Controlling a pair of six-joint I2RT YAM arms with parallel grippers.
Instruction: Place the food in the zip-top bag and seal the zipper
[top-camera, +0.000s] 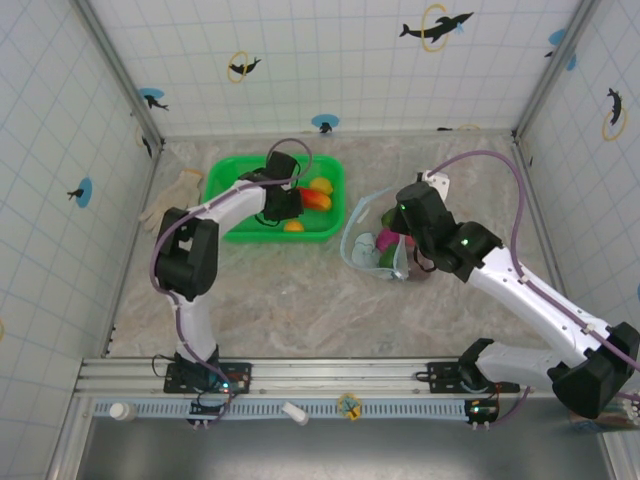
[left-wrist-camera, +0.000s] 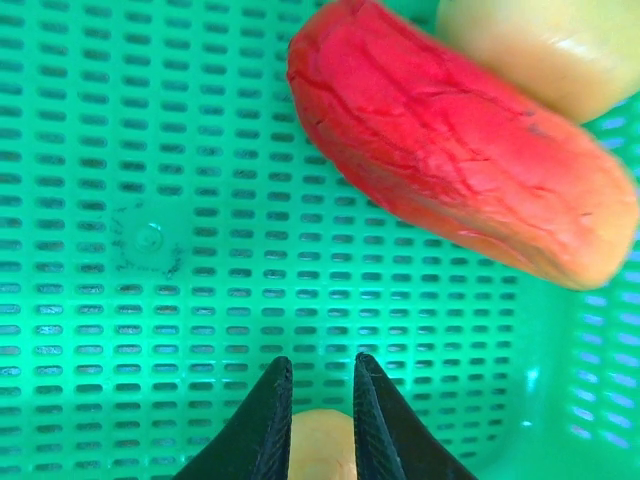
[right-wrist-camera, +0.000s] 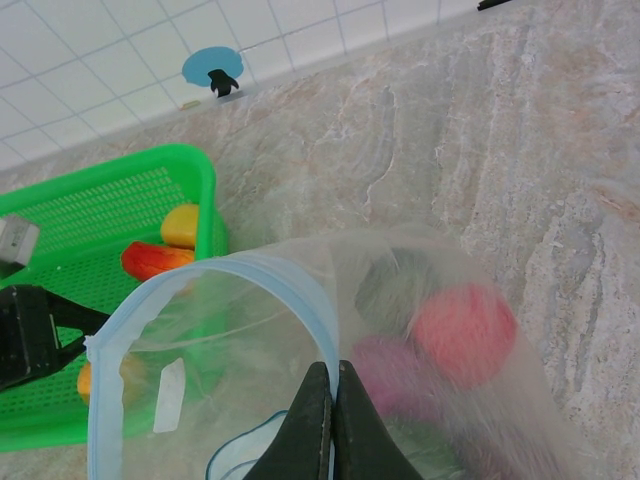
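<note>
down in the one green basket (left-wrist-camera: 150, 150), the left gripper (left-wrist-camera: 322, 362) has its two dark fingers narrow, with a pale orange piece (left-wrist-camera: 320, 445) lying clear of the empty gap between them. two more pieces lie beyond it on the perforated plastic floor: a long, cracked red piece (left-wrist-camera: 450, 160) and a smooth yellow piece (left-wrist-camera: 540, 50) touching it. the right gripper (right-wrist-camera: 332, 368) is pinched flat on the light-blue zipper (right-wrist-camera: 300, 285) of the one clear, crinkly bag (right-wrist-camera: 250, 330), whose mouth stands in a round loop over the marbled table (right-wrist-camera: 500, 120). through the film show at least four rounded pieces: red, magenta and two green.
</note>
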